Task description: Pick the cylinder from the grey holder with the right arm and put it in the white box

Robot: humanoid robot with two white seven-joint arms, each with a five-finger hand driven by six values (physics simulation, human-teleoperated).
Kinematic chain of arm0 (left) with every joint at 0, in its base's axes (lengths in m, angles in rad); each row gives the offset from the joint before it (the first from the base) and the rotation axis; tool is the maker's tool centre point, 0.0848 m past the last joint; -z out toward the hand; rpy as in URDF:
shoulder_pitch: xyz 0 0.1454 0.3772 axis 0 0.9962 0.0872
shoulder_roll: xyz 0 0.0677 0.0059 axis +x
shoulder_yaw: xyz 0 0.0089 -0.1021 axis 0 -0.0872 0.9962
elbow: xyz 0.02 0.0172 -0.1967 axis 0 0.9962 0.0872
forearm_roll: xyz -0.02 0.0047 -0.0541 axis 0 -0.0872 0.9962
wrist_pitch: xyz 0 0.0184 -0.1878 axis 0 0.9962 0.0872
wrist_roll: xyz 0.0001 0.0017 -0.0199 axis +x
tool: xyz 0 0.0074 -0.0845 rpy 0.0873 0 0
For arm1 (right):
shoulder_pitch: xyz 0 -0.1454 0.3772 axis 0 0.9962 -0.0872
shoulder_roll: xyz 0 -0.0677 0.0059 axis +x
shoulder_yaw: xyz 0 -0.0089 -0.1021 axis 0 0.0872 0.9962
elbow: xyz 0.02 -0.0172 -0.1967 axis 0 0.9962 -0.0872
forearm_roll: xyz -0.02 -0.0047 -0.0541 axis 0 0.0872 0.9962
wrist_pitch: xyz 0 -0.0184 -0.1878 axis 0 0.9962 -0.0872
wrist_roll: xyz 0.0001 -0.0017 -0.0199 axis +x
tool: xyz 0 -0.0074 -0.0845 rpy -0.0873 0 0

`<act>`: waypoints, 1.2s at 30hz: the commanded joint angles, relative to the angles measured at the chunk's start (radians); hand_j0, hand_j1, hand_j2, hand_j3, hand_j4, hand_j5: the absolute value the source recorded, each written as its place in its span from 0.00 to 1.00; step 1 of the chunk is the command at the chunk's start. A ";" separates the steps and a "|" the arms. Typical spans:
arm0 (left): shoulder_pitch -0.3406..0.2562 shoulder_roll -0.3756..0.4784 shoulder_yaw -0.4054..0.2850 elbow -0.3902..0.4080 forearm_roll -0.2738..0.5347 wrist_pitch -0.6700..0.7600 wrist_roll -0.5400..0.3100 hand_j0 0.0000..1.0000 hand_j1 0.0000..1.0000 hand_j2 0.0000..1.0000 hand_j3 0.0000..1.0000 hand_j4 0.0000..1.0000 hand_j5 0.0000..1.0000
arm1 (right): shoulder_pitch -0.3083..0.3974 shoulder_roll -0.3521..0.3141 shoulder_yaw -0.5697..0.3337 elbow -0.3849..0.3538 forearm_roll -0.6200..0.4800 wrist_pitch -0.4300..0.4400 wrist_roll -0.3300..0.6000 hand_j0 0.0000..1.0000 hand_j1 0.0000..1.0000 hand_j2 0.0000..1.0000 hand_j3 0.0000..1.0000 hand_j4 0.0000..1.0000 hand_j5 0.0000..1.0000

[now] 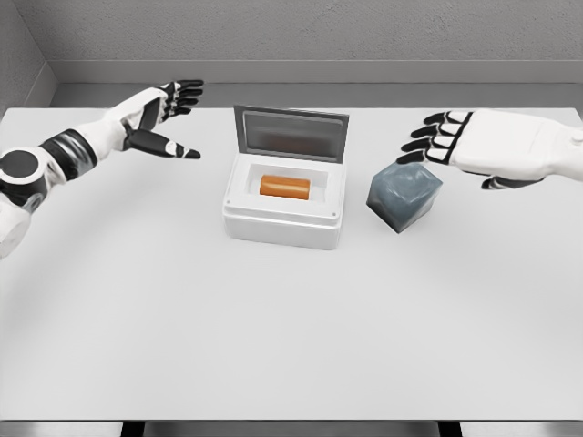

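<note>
At the upper left of the frame, the left robot hand (pixel 167 116) hovers over the bench (pixel 273 346) with fingers spread, holding nothing. Middle of the frame, the white box (pixel 284 220) sits with its lid (pixel 291 133) raised, and the orange cylinder (pixel 285 186) lies on its side inside it. Just right of the box, the grey holder (pixel 404 197) stands tilted and looks empty. Above it, at the upper right, the right robot hand (pixel 444 138) hangs with fingers extended and empty. Judging from this, the placing step appears done; what remains is probably to close the lid with the left hand and draw the right arm clear without nudging the holder.
</note>
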 commanded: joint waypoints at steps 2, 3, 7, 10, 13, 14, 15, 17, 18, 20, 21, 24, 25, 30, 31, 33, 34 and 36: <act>-0.011 -0.056 0.007 0.033 -0.003 0.024 -0.006 1.00 1.00 1.00 1.00 1.00 1.00 | 0.000 -0.009 -0.001 0.000 -0.007 0.003 -0.001 1.00 1.00 1.00 1.00 1.00 1.00; -0.017 -0.058 0.009 0.033 0.000 0.022 -0.006 1.00 1.00 1.00 1.00 1.00 1.00 | 0.000 -0.009 -0.001 0.000 -0.007 0.003 -0.001 1.00 1.00 1.00 1.00 1.00 1.00; -0.025 -0.102 0.033 0.058 -0.006 0.016 -0.008 1.00 1.00 1.00 1.00 1.00 1.00 | 0.015 -0.009 -0.006 0.000 -0.005 0.003 -0.001 1.00 1.00 1.00 1.00 1.00 1.00; -0.034 -0.139 0.045 0.090 -0.009 0.018 -0.008 1.00 1.00 1.00 1.00 1.00 1.00 | 0.015 -0.006 -0.007 0.000 -0.005 0.003 -0.001 1.00 1.00 1.00 1.00 1.00 1.00; -0.041 -0.167 0.055 0.118 -0.048 0.018 -0.008 1.00 1.00 1.00 1.00 1.00 1.00 | 0.015 -0.009 -0.025 0.000 -0.005 0.003 -0.001 1.00 1.00 1.00 1.00 1.00 1.00; -0.041 -0.167 0.055 0.118 -0.048 0.018 -0.008 1.00 1.00 1.00 1.00 1.00 1.00 | 0.015 -0.008 -0.029 0.000 -0.005 0.003 -0.001 1.00 1.00 1.00 1.00 1.00 1.00; -0.041 -0.173 0.055 0.116 -0.048 0.018 -0.008 1.00 1.00 1.00 1.00 1.00 1.00 | 0.015 -0.008 -0.030 0.000 -0.005 0.003 -0.001 1.00 1.00 1.00 1.00 1.00 1.00; -0.041 -0.181 0.052 0.113 -0.054 0.012 -0.008 1.00 1.00 1.00 1.00 1.00 1.00 | 0.015 -0.009 -0.032 0.000 -0.005 0.003 -0.001 1.00 1.00 1.00 1.00 1.00 1.00; -0.041 -0.184 0.052 0.104 -0.071 0.009 -0.018 1.00 1.00 1.00 1.00 1.00 1.00 | 0.015 -0.011 -0.032 0.000 -0.005 0.003 -0.001 1.00 1.00 1.00 1.00 1.00 1.00; -0.041 -0.185 0.053 0.102 -0.074 0.004 -0.080 1.00 1.00 1.00 1.00 1.00 1.00 | 0.018 -0.041 -0.033 0.000 -0.005 0.003 -0.001 1.00 1.00 1.00 1.00 1.00 1.00; -0.041 -0.185 0.053 0.102 -0.077 -0.013 -0.083 1.00 1.00 1.00 1.00 1.00 1.00 | 0.026 -0.054 -0.035 0.003 -0.005 0.003 -0.001 1.00 1.00 1.00 1.00 1.00 1.00; -0.043 -0.182 0.053 0.101 -0.078 -0.024 -0.101 1.00 1.00 1.00 1.00 1.00 1.00 | 0.118 -0.066 -0.150 0.001 -0.004 0.003 -0.001 1.00 1.00 1.00 1.00 1.00 1.00; -0.043 -0.181 0.055 0.101 -0.077 -0.030 -0.127 1.00 1.00 1.00 1.00 1.00 1.00 | 0.129 -0.069 -0.150 0.001 -0.004 0.003 -0.001 1.00 1.00 1.00 1.00 1.00 1.00; -0.043 -0.167 0.055 0.101 -0.072 -0.053 -0.157 1.00 1.00 1.00 1.00 1.00 1.00 | 0.140 -0.084 -0.161 0.000 -0.004 0.003 -0.001 1.00 1.00 1.00 1.00 1.00 1.00; -0.043 -0.158 0.055 0.101 -0.071 -0.056 -0.157 1.00 1.00 1.00 1.00 1.00 1.00 | 0.140 -0.086 -0.161 0.000 -0.004 0.003 -0.001 1.00 1.00 1.00 1.00 1.00 1.00; -0.044 -0.153 0.055 0.101 -0.069 -0.070 -0.158 1.00 1.00 1.00 1.00 1.00 1.00 | 0.140 -0.090 -0.162 0.000 -0.004 0.003 -0.001 1.00 1.00 1.00 1.00 1.00 1.00; -0.044 -0.151 0.056 0.101 -0.068 -0.073 -0.184 1.00 1.00 1.00 1.00 1.00 1.00 | 0.140 -0.090 -0.162 0.000 -0.004 0.003 -0.001 1.00 1.00 1.00 1.00 1.00 1.00; -0.043 -0.151 0.073 0.101 -0.065 -0.086 -0.244 1.00 1.00 1.00 1.00 1.00 1.00 | 0.140 -0.090 -0.162 0.000 -0.004 0.003 -0.001 1.00 1.00 1.00 1.00 1.00 1.00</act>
